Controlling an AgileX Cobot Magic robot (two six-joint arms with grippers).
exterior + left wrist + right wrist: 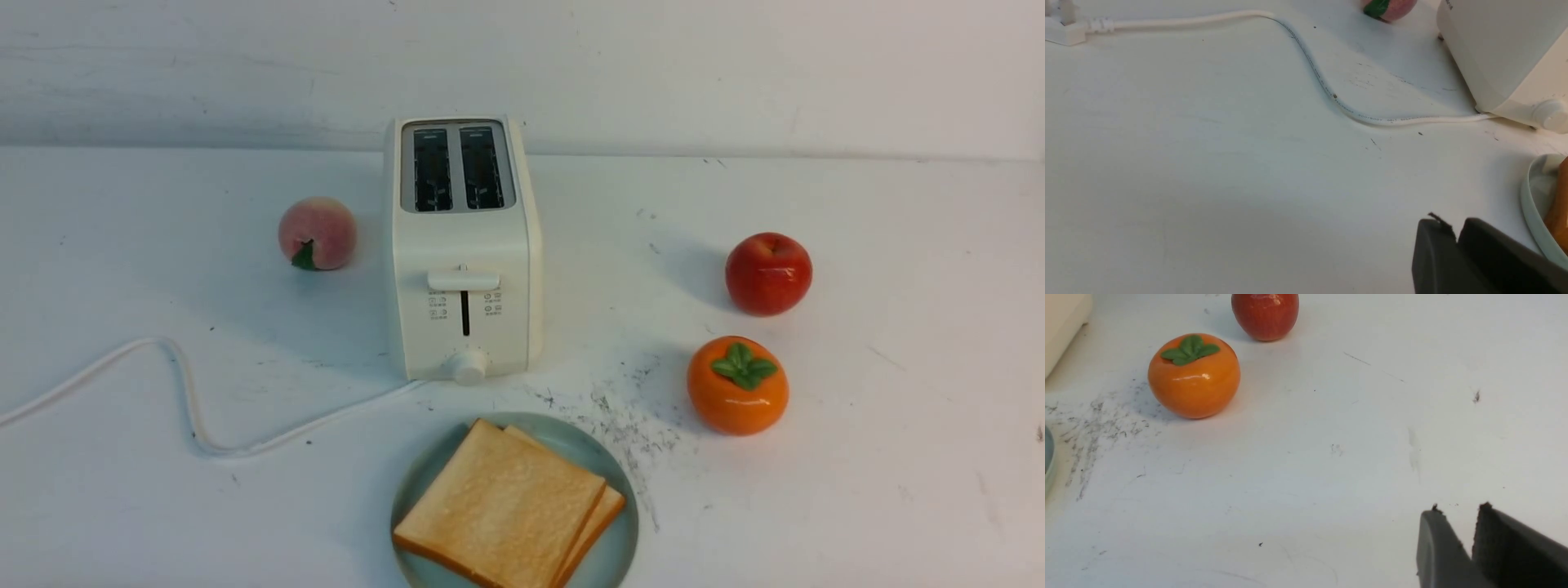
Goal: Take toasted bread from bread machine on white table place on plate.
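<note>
Both slices of toasted bread (pixel 502 506) lie flat, stacked askew on the plate (pixel 620 543) at the counter (pixel 898 457)'s near edge, corners pointing toward the bread machine (pixel 464 245). Open counter flanks both sides. Left hand (pixel 1455 239) and right hand (pixel 1461 526) appear nearly closed, holding nothing.

This looks like a staged test bench rather than a real kitchen: a bare white table (pixel 898 457) scuffed with grey scratch marks, set against a plain white wall (pixel 735 65). Glossy imitation fruit (a peach (pixel 317 233), an apple (pixel 768 273), a persimmon (pixel 737 385)) sits spaced around an unplugged toaster (pixel 464 245), its plug (pixel 1065 30) lying loose.
</note>
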